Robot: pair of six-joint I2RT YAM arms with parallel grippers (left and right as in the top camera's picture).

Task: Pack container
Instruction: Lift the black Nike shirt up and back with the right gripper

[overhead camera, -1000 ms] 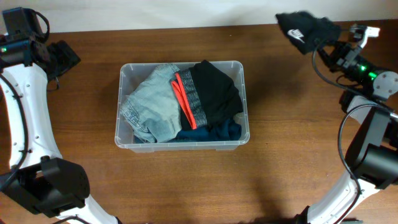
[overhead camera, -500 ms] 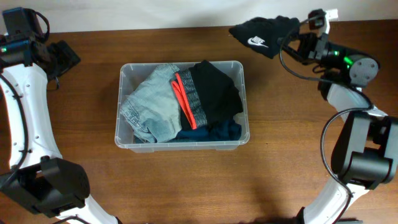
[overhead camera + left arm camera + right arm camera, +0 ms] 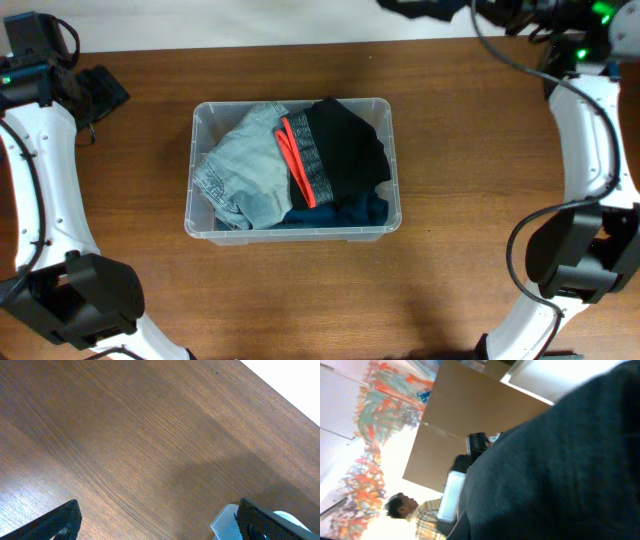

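Far left, over bare brown worktop (image 3: 130,250): left claw (image 3: 104,93), spread wide, nothing between the fingers (image 3: 62,519) but wood grain. Right of that claw and toward the front, well apart from it: the container (image 3: 196,175), clear plastic, flat on the worktop, a pale corner of it just showing beside the claw's right finger in the wrist view. Inside, starting from the side nearest the left claw: crumpled light denim (image 3: 243,165), then a black garment (image 3: 348,150) with an orange-red stripe (image 3: 295,160), partly over a dark teal piece (image 3: 350,213) at the front. Further right and back, well apart from the container, at the very top edge of the overhead view: right claw (image 3: 487,12), clamped shut on a dark garment (image 3: 420,6) spreading from it toward the left claw's side. From that wrist: the same cloth filling most of the view, fingers hidden behind it, a painted wall and a person (image 3: 415,515) in a plaid shirt beyond.
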